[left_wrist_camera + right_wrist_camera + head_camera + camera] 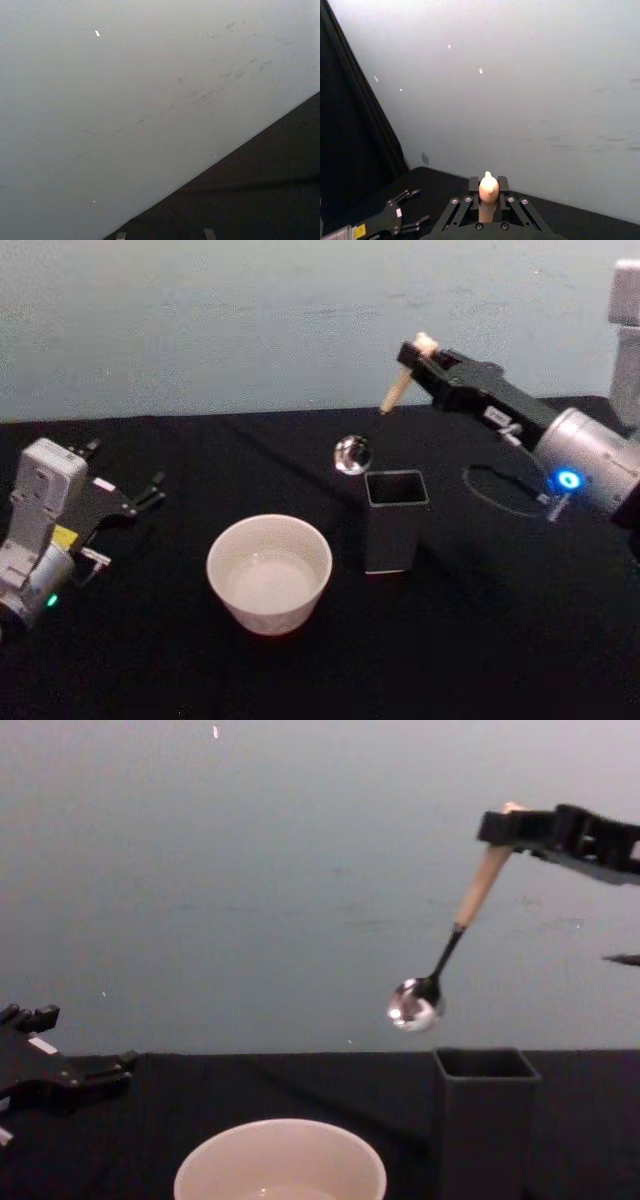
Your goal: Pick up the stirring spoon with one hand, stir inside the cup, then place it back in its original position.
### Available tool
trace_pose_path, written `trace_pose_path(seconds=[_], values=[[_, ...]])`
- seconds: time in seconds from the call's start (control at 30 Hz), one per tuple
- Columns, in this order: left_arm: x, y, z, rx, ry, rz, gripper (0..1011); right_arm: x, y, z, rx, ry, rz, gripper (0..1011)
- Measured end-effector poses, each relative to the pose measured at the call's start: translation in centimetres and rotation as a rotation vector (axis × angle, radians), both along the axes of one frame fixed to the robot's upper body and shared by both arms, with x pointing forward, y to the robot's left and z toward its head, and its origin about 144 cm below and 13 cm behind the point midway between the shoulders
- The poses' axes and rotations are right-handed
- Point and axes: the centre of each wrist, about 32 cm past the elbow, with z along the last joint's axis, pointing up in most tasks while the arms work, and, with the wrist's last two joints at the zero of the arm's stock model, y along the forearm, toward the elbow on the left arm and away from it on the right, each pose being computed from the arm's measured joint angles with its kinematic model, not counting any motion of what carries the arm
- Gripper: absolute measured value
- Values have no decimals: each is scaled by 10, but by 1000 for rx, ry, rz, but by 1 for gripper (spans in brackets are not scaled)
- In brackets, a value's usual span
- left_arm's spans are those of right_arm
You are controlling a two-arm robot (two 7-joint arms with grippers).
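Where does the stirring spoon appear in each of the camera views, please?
Head view: stirring spoon upper right of centre, slanting, bowl just above-left of the holder.
Chest view: upper right, tilted, bowl above and left of the holder.
Right wrist view: its bear head at bottom centre, between the jaws.
Left wrist view: faces the wall instead.
Shared landmark: the right gripper, shut on the handle's top. Left gripper parked far left.

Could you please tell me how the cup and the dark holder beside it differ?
The cup is round and off-white; the holder is square and dark grey. The cup is wide and low; the holder is narrower and taller. Both stand upright and open-topped on the black table, and neither holds the stirring spoon, which the right gripper holds aloft. The left gripper rests idle at left.
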Motion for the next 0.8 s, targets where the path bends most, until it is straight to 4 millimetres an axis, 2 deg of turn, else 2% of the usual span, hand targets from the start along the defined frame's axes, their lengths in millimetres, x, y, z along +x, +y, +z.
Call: trace_pose_path(seconds=[0.17, 0.4, 0.8], values=[[0, 0, 0, 0, 0, 0, 1001, -9, -18, 3, -9, -27, -16, 221], [0, 0, 0, 0, 0, 0, 1001, -17, -32, 2, -37, -52, -25, 222], [0, 0, 0, 0, 0, 0, 1001, -17, -29, -18, -97, -16, -26, 222]])
